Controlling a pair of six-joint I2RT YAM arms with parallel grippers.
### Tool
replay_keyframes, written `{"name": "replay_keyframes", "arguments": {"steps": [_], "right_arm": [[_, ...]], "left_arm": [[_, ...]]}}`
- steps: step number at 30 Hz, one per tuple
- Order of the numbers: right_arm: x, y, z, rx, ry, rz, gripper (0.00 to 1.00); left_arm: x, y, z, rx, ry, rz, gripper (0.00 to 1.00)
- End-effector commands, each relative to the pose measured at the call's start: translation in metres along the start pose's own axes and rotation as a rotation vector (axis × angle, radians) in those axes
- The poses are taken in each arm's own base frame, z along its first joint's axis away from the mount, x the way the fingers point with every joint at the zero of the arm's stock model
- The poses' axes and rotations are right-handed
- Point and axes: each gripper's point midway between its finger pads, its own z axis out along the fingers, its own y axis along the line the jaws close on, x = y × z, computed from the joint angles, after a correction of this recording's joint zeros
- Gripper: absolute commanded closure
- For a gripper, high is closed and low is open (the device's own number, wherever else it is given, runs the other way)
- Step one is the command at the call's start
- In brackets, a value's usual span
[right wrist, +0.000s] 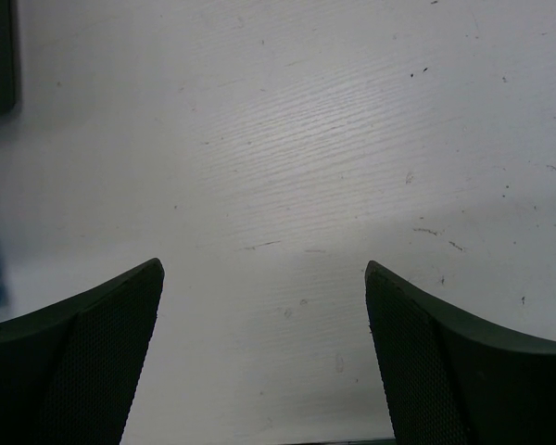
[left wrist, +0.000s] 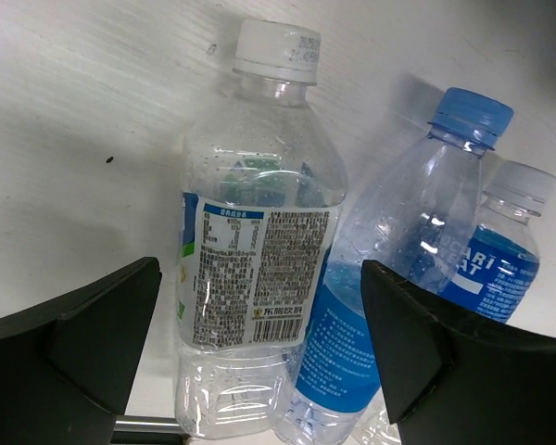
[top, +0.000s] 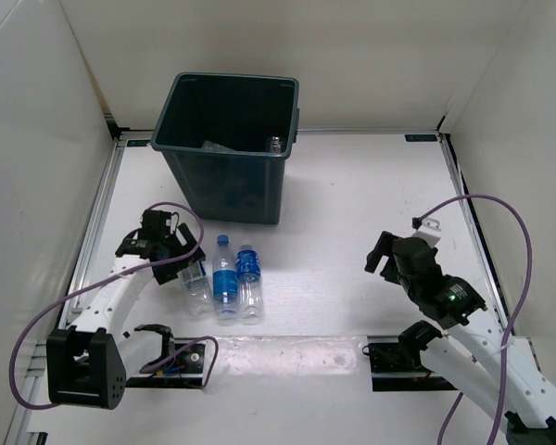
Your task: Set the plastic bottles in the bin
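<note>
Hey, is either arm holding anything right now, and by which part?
Nothing is held. The left gripper is open over the white-capped bottle, not closed on it; the right gripper is open above the table.

3 bottles (top: 225, 283) lying near bin (top: 227, 185), 2 more inside
Dark green bin upright, left of centre at back of tabletop (top: 352, 204), w/ two clear bottles (top: 274, 144) in its bottom. In front, three clear ones lie side by side, caps toward bin: white-cap bottle (left wrist: 250, 269) w/ pale printed label, blue-cap bottle (left wrist: 417, 269) w/ blue label, third bottle (left wrist: 505, 255) w/ blue label, pale cap
</note>
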Motion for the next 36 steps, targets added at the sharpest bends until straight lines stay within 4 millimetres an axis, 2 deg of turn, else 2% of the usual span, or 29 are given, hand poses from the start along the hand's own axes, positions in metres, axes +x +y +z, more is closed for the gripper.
{"name": "replay_keyframes", "arguments": {"steps": [1, 22, 28, 32, 33, 36], "right_arm": [[-0.005, 0.005, 0.003, -0.021, -0.013, 0.001, 0.1], [-0.004, 0.007, 0.005, -0.022, 0.0, -0.007, 0.1], [-0.002, 0.007, 0.006, -0.022, 0.005, -0.013, 0.1], [-0.001, 0.007, 0.007, -0.021, 0.012, -0.014, 0.1], [-0.002, 0.007, 0.007, -0.02, 0.008, -0.012, 0.1], [-0.002, 0.007, 0.008, -0.018, 0.01, -0.012, 0.1]], "left_arm": [[-0.004, -0.002, 0.002, -0.003, -0.008, 0.004, 0.0], [0.008, 0.005, 0.027, -0.044, 0.057, 0.006, 0.0], [0.012, 0.008, 0.032, -0.048, 0.071, 0.006, 0.04], [0.012, 0.005, 0.031, -0.034, 0.068, 0.01, 0.17], [0.008, 0.003, 0.027, -0.025, 0.051, 0.009, 0.25], [0.001, -0.002, 0.015, -0.004, 0.011, -0.001, 0.37]]}}
